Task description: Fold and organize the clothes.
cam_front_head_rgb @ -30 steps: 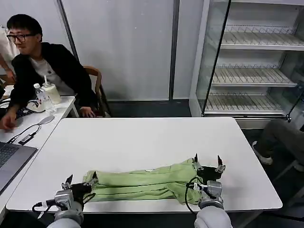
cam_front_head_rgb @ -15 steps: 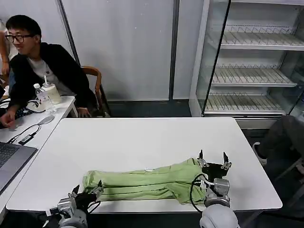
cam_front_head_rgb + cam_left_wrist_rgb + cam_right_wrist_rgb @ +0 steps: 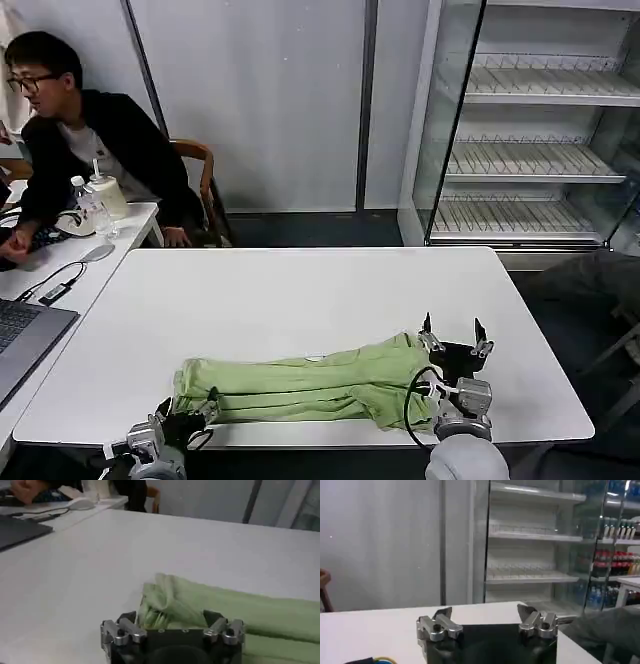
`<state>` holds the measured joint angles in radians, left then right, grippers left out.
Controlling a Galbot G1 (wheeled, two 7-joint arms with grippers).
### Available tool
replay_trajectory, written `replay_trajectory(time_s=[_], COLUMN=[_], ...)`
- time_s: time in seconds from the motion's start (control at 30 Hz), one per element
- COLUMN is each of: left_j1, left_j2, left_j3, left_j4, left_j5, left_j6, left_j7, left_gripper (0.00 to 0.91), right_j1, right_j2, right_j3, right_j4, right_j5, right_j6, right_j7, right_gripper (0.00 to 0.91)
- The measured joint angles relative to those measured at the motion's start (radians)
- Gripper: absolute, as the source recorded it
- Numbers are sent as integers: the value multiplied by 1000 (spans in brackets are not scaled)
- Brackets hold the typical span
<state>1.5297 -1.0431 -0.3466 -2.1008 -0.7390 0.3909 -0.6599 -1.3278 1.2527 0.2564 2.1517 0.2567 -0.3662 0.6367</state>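
Note:
The clothes are one pale lime-green T-shirt [image 3: 300, 385], folded into a long band along the near part of the white table [image 3: 300, 290]. My left gripper [image 3: 188, 408] sits low at the band's left end, at the table's near edge. Its fingers are open, and in the left wrist view the bunched end of the T-shirt [image 3: 200, 605] lies just ahead of the left gripper [image 3: 170, 621]. My right gripper [image 3: 452, 332] stands open just past the band's right end. The right wrist view shows bare table with nothing between the right gripper's [image 3: 485, 612] fingers.
A side desk at the left holds a laptop [image 3: 25, 335], cables and bottles [image 3: 90, 205], with a person seated behind it. A glass-door fridge [image 3: 530, 130] with wire shelves stands at the back right. The far half of the table is bare.
My left gripper has drawn back and down toward the near edge at the shirt's left end. My right gripper has shifted a little to the right, off the shirt's right end.

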Motion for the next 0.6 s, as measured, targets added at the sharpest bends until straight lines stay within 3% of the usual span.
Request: replay_trajectory(time_s=[0.1, 0.13, 0.17, 0.6], left_j1=[-7, -8, -9, -9], left_j2=[-4, -6, -6, -9], left_j3=[5, 7, 8, 14], left_j4=[13, 17, 20, 38], left_j5=[0, 0, 0, 23], left_j6=[-10, -13, -16, -49], left_j7=[3, 4, 5, 4], left_gripper=[907, 232, 20, 30], right_j1=[-3, -3, -3, 9], right_j2=[1, 1, 2, 5], right_j3=[0, 0, 0, -10], right_j4=[5, 5, 5, 12], right_j5=[-2, -2, -2, -4], right_j6=[2, 3, 3, 3], right_j7=[0, 0, 0, 4], right_gripper=[907, 907, 907, 907])
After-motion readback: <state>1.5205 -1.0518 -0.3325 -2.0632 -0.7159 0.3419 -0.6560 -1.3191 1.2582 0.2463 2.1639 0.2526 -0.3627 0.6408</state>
